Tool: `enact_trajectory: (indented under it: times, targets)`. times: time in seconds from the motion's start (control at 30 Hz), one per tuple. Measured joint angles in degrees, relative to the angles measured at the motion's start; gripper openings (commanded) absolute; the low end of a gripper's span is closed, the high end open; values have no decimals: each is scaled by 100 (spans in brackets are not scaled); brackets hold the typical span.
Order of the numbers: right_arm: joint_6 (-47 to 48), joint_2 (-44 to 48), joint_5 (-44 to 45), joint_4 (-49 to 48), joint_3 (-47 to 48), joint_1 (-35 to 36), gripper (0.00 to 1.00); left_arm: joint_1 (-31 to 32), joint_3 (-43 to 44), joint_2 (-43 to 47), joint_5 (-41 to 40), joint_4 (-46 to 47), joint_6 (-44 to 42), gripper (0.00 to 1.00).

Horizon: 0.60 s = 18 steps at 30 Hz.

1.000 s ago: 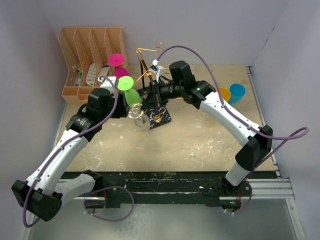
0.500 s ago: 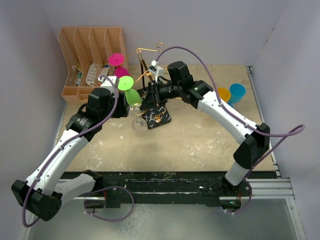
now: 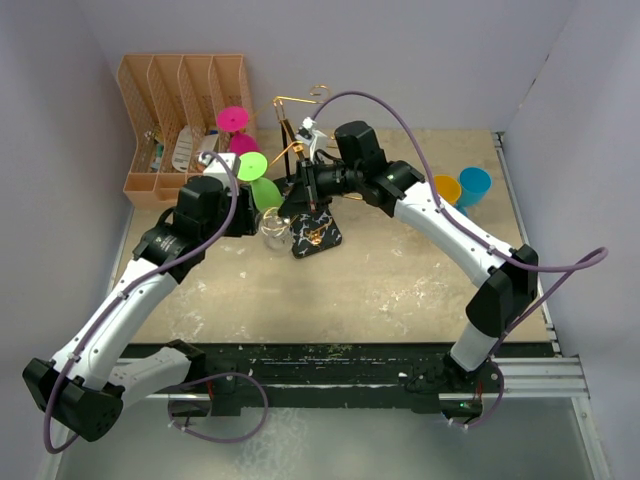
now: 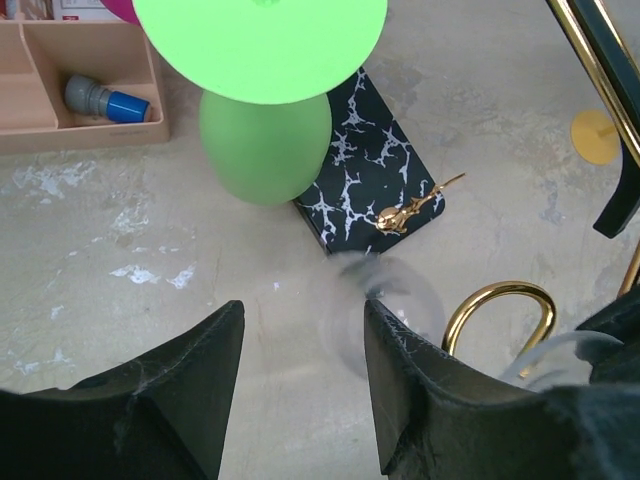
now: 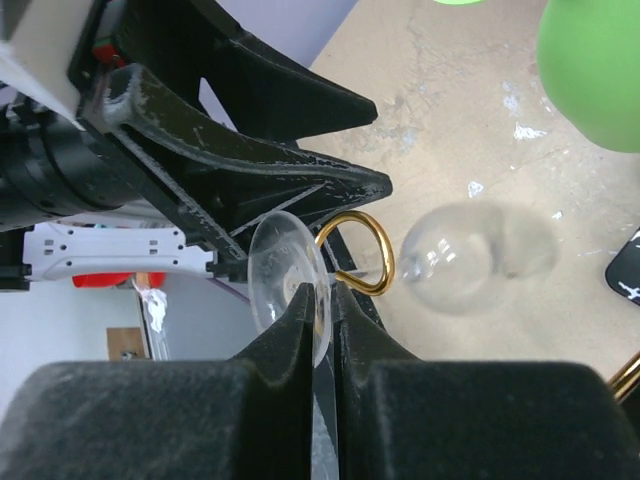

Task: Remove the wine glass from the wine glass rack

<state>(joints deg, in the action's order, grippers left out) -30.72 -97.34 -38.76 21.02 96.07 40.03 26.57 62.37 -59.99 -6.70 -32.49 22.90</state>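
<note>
Wine glass (image 5: 455,258): your right gripper (image 5: 324,300) clamps its foot, bowl ahead of it; your left gripper (image 4: 302,322) gapes nearby.

- Overhead view: bright, even, diffuse light from above. The desk (image 3: 400,280) carries only soft, faint shadows under the arms (image 3: 130,300), and nothing is blown out.
- The walls (image 3: 60,120) take a pale lilac cast, and detail is crisp across that view.
- Left wrist view: the clear wine glass (image 4: 385,305) is smeared to a ghostly haze, while the green glass (image 4: 265,140) is sharp, flat and saturated.
- The gold wire of the wine glass rack (image 4: 497,289) shows bright specular streaks.
- The left gripper (image 4: 303,320), close to the lens, reads as dark, soft-edged shapes.
- Right wrist view: the right gripper (image 5: 320,300) is a black, defocused mass. The wine glass bowl is blurred, its foot sharper with a thin glint.
</note>
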Motion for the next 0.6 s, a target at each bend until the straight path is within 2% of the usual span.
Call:
enact_trajectory:
  times: [0.6]
  targets:
    - [-337,35,-140,-208,-13,7,0,57,101,323,-544,-352,-66,58]
